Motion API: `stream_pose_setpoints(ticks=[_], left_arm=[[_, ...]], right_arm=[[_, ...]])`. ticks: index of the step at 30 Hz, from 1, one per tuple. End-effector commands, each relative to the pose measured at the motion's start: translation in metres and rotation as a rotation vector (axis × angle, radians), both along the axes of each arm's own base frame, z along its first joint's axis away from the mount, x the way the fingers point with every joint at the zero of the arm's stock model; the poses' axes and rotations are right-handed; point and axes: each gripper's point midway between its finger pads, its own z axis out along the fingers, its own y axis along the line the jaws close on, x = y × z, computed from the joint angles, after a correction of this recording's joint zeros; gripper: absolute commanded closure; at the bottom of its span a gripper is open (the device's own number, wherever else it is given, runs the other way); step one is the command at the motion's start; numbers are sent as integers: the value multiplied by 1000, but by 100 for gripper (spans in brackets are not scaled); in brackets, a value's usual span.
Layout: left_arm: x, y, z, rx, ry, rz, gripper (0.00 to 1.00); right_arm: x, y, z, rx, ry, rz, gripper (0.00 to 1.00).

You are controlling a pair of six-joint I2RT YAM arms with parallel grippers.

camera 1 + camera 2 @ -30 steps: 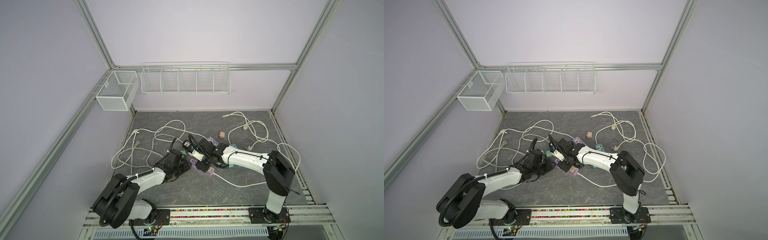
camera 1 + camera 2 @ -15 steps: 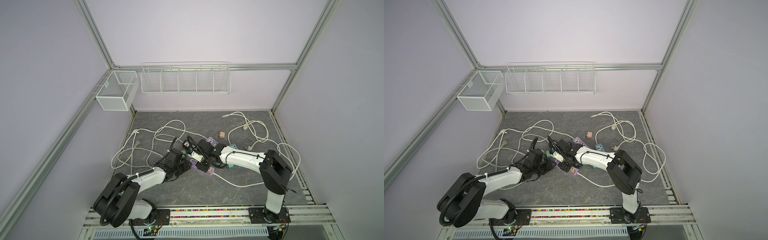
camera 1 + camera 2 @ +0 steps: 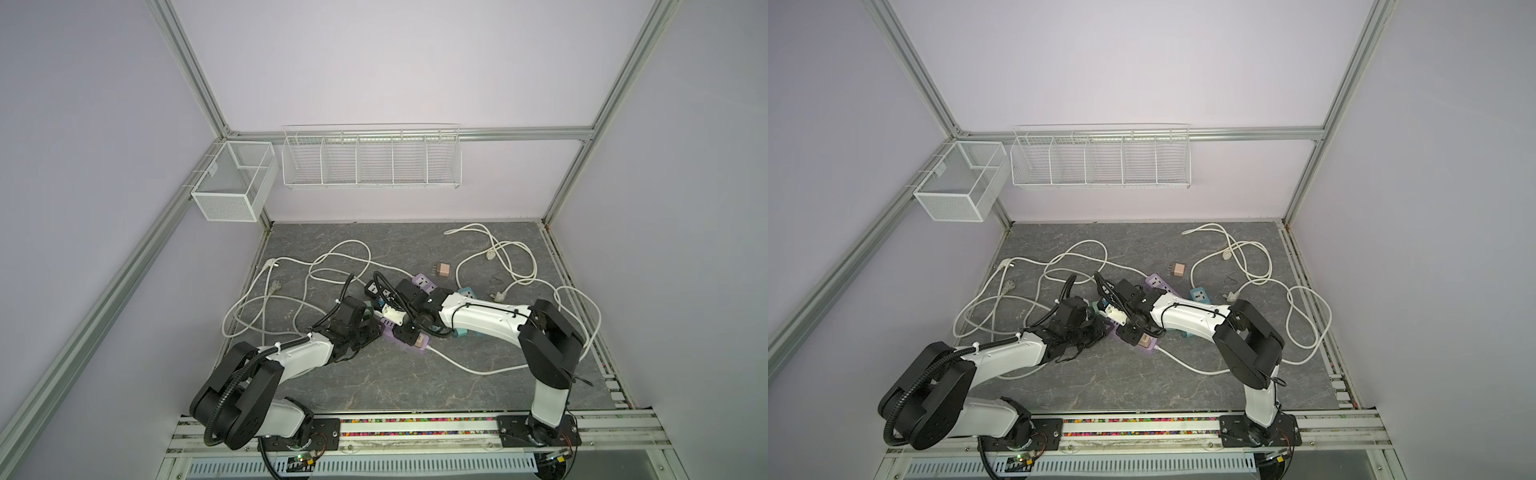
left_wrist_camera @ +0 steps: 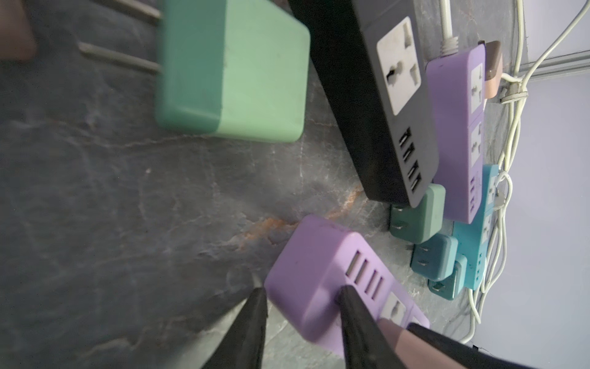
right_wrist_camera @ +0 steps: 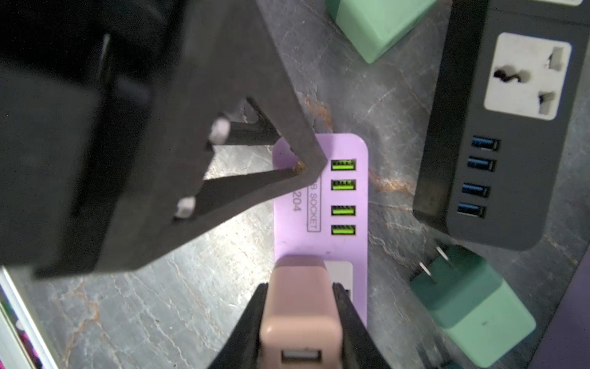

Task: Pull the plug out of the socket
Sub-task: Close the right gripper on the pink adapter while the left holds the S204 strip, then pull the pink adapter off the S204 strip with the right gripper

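Grip stage: right gripper pinches pink plug, apparently still seated in purple strip beside its USB ports. Meanwhile left gripper straddles the strip's USB end; whether clamped, cannot tell. Next: straight pull off the strip's face, strip braced.

This is a robotics lab test cell. Plain lilac panels close it in, held by aluminium framing. A left arm and a right arm are bolted to a slotted rail along the counter's front edge. A wire rack and a mesh basket hang at the back. Power strips and white cables litter the counter.
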Motion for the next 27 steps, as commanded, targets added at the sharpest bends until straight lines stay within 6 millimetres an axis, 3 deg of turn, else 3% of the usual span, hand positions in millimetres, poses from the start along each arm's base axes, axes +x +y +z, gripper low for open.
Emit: stream_pose_setpoints(ticks=[1, 12, 20, 25, 27], left_arm=[[-32, 28, -46, 139, 167, 30, 62], [-39, 29, -53, 137, 199, 27, 65], [-41, 32, -55, 154, 202, 33, 67], [-43, 36, -58, 178, 209, 38, 68], [-45, 29, -57, 151, 208, 5, 68]], right_arm=[[-4, 8, 15, 61, -29, 53, 71], [12, 4, 32, 101, -99, 24, 74], [-3, 15, 36, 159, -55, 63, 75], [4, 9, 37, 146, -101, 57, 76], [6, 9, 42, 161, -91, 53, 76]])
